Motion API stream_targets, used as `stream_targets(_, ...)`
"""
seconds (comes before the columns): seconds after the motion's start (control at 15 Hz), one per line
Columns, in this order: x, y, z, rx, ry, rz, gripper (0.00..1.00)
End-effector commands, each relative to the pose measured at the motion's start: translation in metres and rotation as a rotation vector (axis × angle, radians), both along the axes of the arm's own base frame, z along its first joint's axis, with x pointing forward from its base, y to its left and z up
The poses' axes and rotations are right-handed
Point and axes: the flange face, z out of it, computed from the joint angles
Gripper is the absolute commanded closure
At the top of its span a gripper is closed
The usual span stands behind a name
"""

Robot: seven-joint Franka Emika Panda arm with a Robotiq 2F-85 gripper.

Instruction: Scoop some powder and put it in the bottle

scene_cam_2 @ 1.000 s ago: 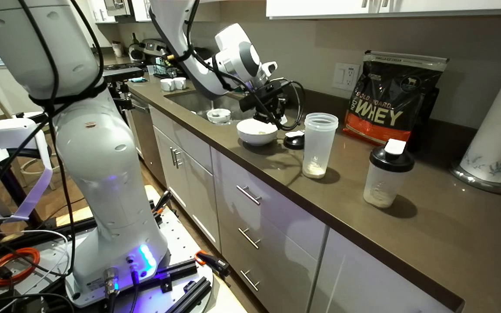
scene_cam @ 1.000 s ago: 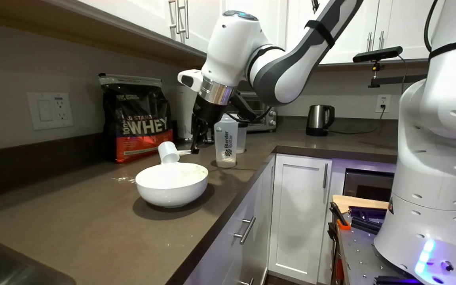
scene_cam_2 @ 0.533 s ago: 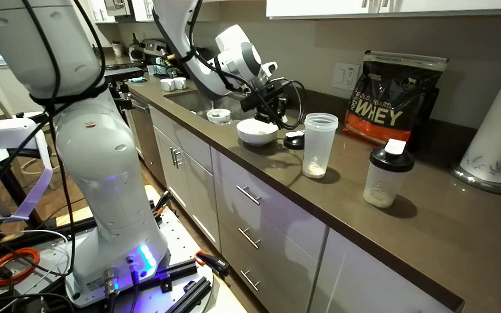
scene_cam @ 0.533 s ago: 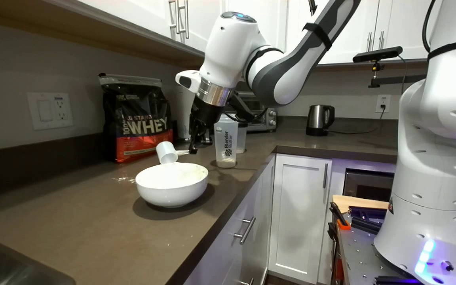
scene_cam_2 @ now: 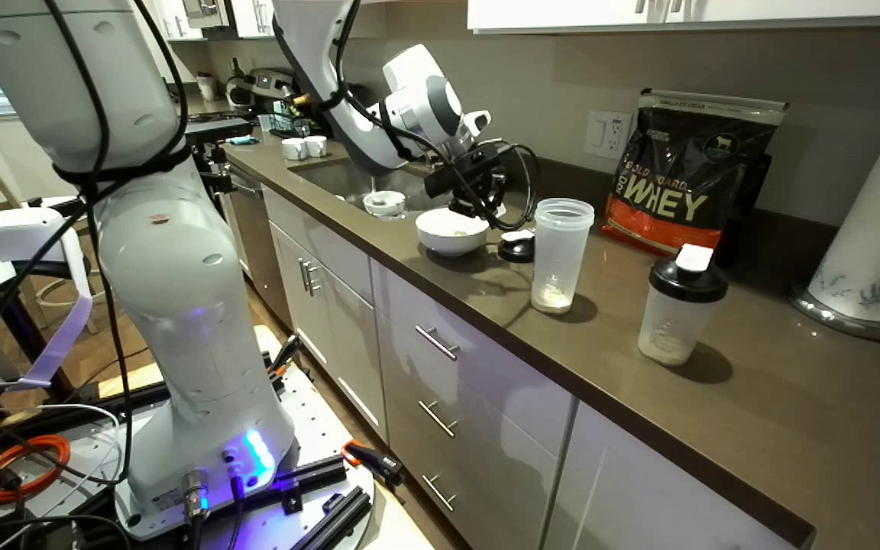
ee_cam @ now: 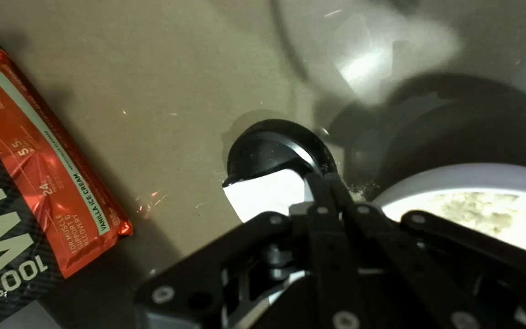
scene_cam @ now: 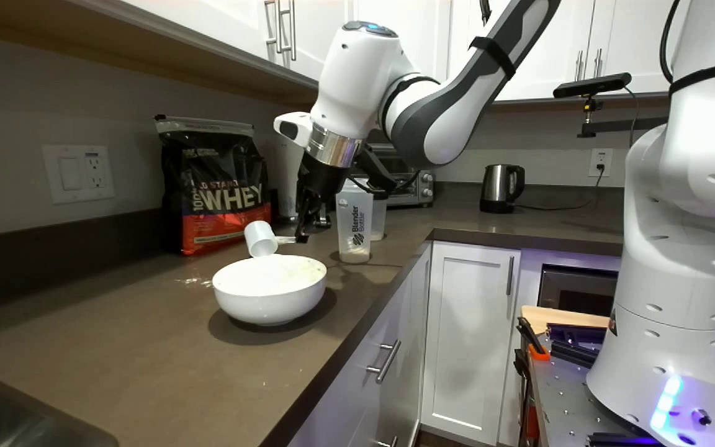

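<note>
My gripper is shut on the thin handle of a white scoop. The scoop's cup is tilted at the far rim of the white bowl; I cannot tell if it touches. The pale powder lies in the bowl and also shows in the wrist view. The bottle, a tall translucent open shaker cup, stands upright beyond the bowl, with a little powder at its bottom; it also shows in an exterior view. In the wrist view the closed fingers hide most of the scoop.
A black lid with a white flap lies between bowl and bottle. A WHEY bag stands by the wall. A lidded shaker, a paper towel roll and a kettle stand on the counter. The sink lies beyond the bowl.
The gripper and scoop have shifted a few pixels, leftward in an exterior view, still close to the bowl's far rim. The grip, bowl and bottle look the same.
</note>
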Motion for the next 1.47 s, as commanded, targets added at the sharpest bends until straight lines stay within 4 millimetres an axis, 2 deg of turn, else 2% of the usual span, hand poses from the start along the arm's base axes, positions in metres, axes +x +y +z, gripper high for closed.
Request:
stream_targets(0.0, 0.002, 0.000, 0.003, 0.044, 0.019, 0.007, 0.99)
stream_targets(0.4, 0.000, 0.004, 0.022, 0.057, 0.000, 0.012, 0.99)
stream_targets(0.67, -0.005, 0.010, 0.028, 0.088, 0.014, 0.026, 0.99)
stream_targets(1.0, -0.023, 0.023, 0.038, 0.136, 0.068, 0.054, 0.99)
stream_targets(1.4, -0.034, 0.016, 0.051, 0.043, 0.097, 0.024, 0.99)
